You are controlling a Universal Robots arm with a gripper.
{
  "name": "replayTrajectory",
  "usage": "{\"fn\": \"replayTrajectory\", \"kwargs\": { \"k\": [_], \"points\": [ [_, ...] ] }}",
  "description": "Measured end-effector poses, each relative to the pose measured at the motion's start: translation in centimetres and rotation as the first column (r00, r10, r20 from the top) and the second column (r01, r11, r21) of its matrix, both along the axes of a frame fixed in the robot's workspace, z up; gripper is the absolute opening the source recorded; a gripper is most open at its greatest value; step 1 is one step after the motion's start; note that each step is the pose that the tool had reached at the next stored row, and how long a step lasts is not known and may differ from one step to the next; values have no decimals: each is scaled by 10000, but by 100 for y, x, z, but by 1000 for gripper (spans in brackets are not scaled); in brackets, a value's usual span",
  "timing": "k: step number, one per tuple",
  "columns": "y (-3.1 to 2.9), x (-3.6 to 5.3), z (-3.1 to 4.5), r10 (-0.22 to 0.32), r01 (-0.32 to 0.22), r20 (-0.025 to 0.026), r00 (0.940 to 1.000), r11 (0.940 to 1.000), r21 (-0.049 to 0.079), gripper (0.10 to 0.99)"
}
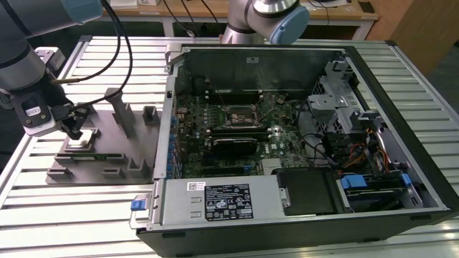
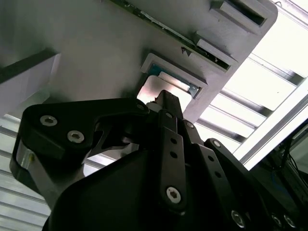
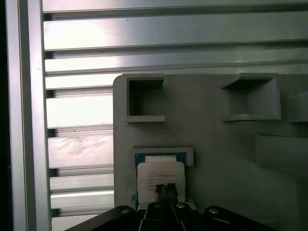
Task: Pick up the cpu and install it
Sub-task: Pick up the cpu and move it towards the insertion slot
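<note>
The cpu [image 3: 160, 174] lies flat in a pocket of the grey fixture [image 3: 216, 139], likely to keep it squared for pickup. The end effector [image 3: 165, 192] hangs over that pocket, closed and apparently empty.

Silver cpu [image 3: 160, 177], grey fixture [image 3: 216, 144]

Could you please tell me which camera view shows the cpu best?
The first wrist view: the cpu lies face-on in a pocket of the grey fixture, right by the gripper. The second wrist view catches a sliver past the gripper; the exterior view shows a pale square.
</note>
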State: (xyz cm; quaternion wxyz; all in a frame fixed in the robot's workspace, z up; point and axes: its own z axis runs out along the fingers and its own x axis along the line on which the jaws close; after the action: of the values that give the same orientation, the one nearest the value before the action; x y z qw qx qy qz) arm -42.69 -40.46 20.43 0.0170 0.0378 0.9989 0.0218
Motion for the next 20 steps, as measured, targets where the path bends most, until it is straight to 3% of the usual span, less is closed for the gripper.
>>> {"fn": "replayTrajectory", "kwargs": {
  "k": [4,6,8,9,11,14,17,20],
  "points": [
    [0,-1,-1,0,0,1,10000,10000,1,114],
    [0,-1,-1,0,0,1,10000,10000,0,165],
    [0,-2,-1,0,0,1,10000,10000,0,290],
    [0,-2,-1,0,0,1,10000,10000,0,290],
    [0,-2,-1,0,0,1,10000,10000,0,412],
    [0,-3,-1,0,0,0,10000,10000,0,467],
    [0,-4,-1,0,0,1,10000,10000,0,588],
    [0,-4,-1,0,0,1,10000,10000,0,588]
  ]
}}
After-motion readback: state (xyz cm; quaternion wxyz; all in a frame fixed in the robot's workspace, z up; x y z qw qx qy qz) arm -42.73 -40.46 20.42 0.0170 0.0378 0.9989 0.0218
